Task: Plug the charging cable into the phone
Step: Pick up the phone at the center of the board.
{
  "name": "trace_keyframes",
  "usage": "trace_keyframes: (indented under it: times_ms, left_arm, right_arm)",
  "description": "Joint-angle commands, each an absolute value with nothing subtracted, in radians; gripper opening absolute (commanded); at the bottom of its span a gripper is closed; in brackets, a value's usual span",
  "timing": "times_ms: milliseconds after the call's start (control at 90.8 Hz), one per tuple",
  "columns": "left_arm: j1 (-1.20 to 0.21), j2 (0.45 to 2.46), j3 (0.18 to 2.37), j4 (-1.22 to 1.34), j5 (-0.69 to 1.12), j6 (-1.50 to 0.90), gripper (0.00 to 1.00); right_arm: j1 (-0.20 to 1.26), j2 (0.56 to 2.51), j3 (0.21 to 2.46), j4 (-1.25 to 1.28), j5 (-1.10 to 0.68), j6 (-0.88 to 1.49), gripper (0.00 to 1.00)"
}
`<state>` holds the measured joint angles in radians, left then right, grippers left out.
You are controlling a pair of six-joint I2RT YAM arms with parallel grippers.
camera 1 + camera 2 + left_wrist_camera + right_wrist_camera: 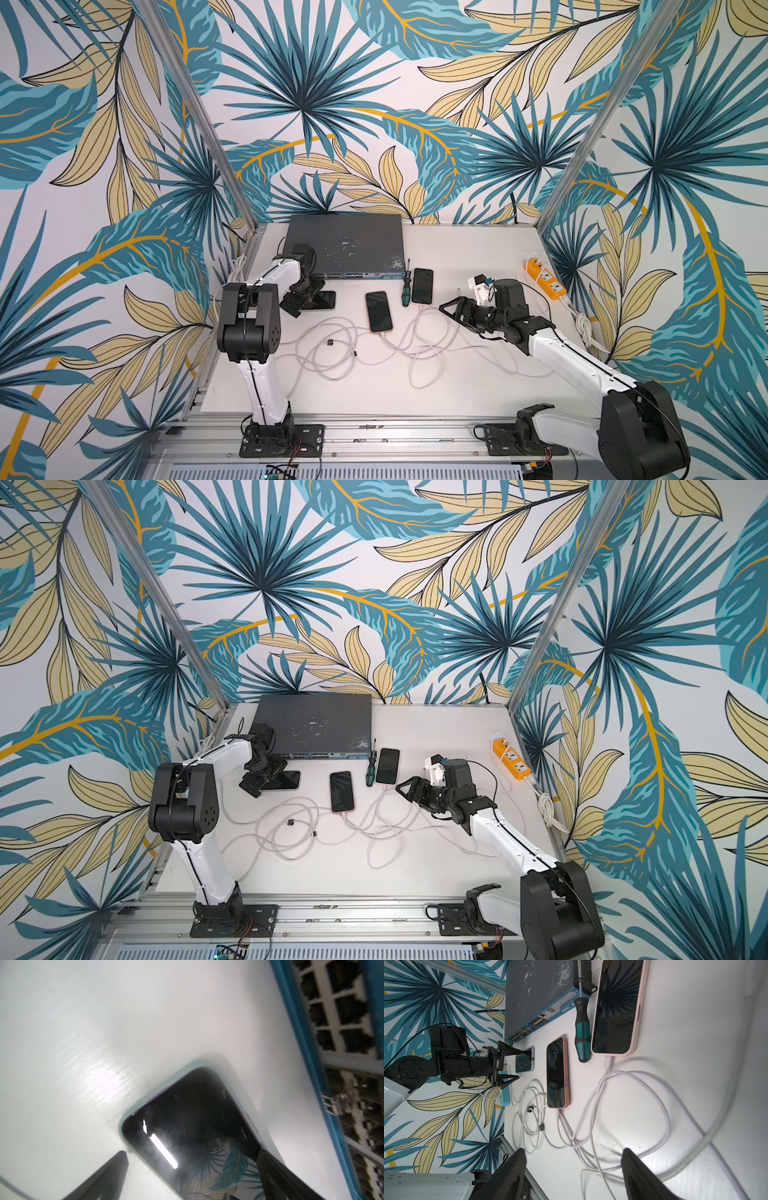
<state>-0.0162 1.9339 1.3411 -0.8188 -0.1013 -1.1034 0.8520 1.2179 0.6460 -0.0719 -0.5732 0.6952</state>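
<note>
Far left, the left gripper (306, 298) stands at full spread over the left phone (326, 300). One finger (112, 1172) is down beside the pale case and the other lies across the opposite edge — straddling it, gripping nothing. The phone lies flat on the table (478, 249), just in front of the switch (345, 245). In the right wrist view its port (533, 1059) faces the open table with no plug in it.

To its right lie the middle phone (379, 311), a screwdriver (406, 291) and the right phone (422, 286), each phone with a white plug already seated. The cables (353, 353) sprawl in overlapping loops in front of them; which loop ends in a free plug cannot be told. Over that tangle hovers the right gripper (573, 1152), jaws well apart and empty. Far right, an orange power strip (546, 280) sits at the table's edge.

The likely trouble is the tangle. A pinch on the wrong strand, or a pull through crossed loops, could unseat a plug or drag a phone. An off-centre squeeze on the left phone could skate its slick case against the switch, and a plug brought in tilted would jam at the port. No box, tray or bin is on the table — nothing here is contained.
</note>
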Motion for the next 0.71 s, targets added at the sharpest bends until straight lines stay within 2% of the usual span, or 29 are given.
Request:
trace_keyframes:
  times_ms: [0, 694]
  left_arm:
    - [-0.019, 1.947, 1.358, -0.906, -0.143, -1.162, 1.00]
    - [-0.060, 1.966, 1.440, -0.929, -0.078, -1.320, 1.00]
  right_arm:
    - [0.857, 1.213, 0.636, -0.067, -0.585, 0.680, 0.75]
    - [0.857, 1.180, 0.606, -0.068, -0.595, 0.674, 0.75]
